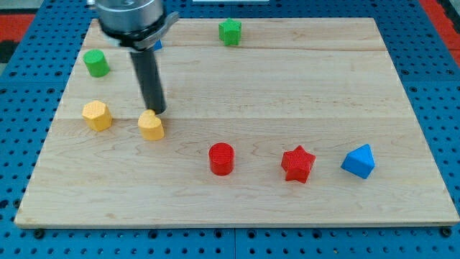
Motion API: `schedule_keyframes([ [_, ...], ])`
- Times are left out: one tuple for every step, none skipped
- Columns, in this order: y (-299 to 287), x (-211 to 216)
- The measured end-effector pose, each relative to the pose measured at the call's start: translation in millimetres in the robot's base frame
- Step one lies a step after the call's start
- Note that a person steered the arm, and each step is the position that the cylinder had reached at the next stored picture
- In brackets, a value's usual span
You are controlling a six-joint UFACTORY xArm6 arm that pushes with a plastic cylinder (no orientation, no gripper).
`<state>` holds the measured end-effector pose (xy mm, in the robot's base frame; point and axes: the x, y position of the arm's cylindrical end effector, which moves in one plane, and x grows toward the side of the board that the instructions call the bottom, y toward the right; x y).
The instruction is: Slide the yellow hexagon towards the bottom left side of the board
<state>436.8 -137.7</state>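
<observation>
The wooden board [287, 86] carries 2 green blocks, 2 yellow, 2 red and 1 fully visible blue, plus a sliver of another blue one; from the view's left: a green cylinder [95, 63] near the top left corner; below it the yellow hexagon [97, 115], at the left edge about mid-height; near it to the right a second yellow block [151, 125], rounded with a point, perhaps a heart; a blue block [157, 44], shape hidden, peeking from behind the arm's head at the top; a green block [230, 32] with a notched outline at the top centre; a red cylinder [221, 159] lower down; a red star [297, 164]; a blue block [359, 161] with sloped faces at the far right.

There is no gripper here, so nothing opens, closes or holds; my tip [157, 111] stands just above the second yellow block's upper edge, touching or all but touching it, and well apart from the yellow hexagon to its left.
</observation>
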Motion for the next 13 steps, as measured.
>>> schedule_keyframes([
  [5.7, 30.0],
  [5.4, 37.4],
  [12.5, 35.1],
  [19.1, 64.9],
  [22.8, 42.1],
  [22.0, -11.6],
  [-28.6, -16.8],
  [-64.9, -12.5],
  [-79.2, 2.7],
  [-92.8, -20.7],
  [-109.4, -7.0],
  [-116.5, 19.6],
  [-116.7, 41.9],
])
